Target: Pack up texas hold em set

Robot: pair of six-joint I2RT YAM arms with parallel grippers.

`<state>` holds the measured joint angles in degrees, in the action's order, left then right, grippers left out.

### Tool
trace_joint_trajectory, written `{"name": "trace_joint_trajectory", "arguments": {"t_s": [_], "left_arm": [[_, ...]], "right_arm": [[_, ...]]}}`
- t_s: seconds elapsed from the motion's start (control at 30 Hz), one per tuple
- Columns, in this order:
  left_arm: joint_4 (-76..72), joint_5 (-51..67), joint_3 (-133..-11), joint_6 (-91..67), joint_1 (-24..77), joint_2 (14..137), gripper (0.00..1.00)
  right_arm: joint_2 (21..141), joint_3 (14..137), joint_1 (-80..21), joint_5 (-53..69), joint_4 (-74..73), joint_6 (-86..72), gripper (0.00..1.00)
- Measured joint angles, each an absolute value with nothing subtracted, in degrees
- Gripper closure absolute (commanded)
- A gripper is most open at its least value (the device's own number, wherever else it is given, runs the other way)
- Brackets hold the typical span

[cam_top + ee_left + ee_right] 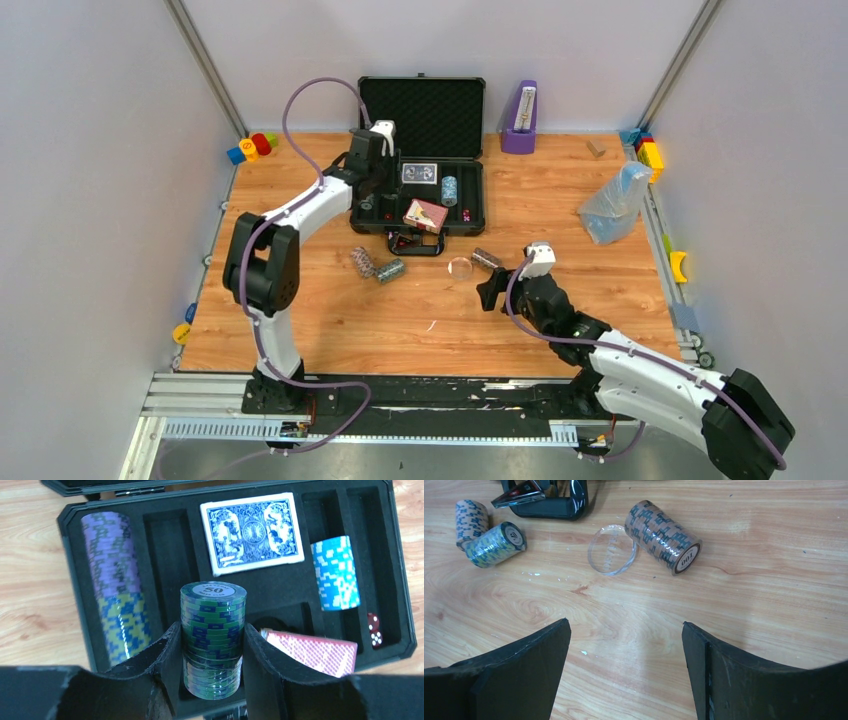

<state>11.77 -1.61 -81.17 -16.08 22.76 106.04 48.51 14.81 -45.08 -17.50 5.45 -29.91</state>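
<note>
Packing is about half done, we are judging: our left gripper [212, 645] is pinching a green chip stack [213, 630] over the open briefcase [70, 520], where the purple stack [112, 580], blue deck [252, 532], red deck [312, 652] and light-blue stack [335, 572] are already lying. The other green stack [471, 517], pale stack [494, 544] and brown stack [663, 536] are waiting on the table [624, 610], our right gripper [626, 670] hanging wide and empty above.
</note>
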Motion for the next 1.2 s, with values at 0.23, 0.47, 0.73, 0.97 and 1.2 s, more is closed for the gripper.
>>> {"name": "trace_joint_trajectory", "arguments": {"t_s": [0.23, 0.47, 0.73, 0.97, 1.2], "left_arm": [[9.8, 1.4, -87.6, -18.7, 20.6, 115.2, 1.0], [6.9, 2.2, -92.3, -21.0, 18.0, 121.4, 1.0], [6.0, 0.0, -93.2, -21.6, 17.6, 122.7, 0.25], [4.4, -0.1, -93.5, -21.7, 17.8, 122.5, 0.26], [4.8, -0.1, -88.9, -22.1, 17.8, 116.2, 0.9]], "right_arm": [[49.4, 14.8, -45.1, -17.7, 5.5, -29.9, 0.17], [49.4, 14.8, -45.1, -17.7, 6.3, -29.7, 0.17], [49.3, 14.8, -45.1, -17.7, 6.3, -29.7, 0.16], [49.1, 14.8, -45.1, -17.6, 6.7, -29.6, 0.16], [49.7, 14.8, -45.1, -17.4, 6.8, -29.4, 0.16]]}}
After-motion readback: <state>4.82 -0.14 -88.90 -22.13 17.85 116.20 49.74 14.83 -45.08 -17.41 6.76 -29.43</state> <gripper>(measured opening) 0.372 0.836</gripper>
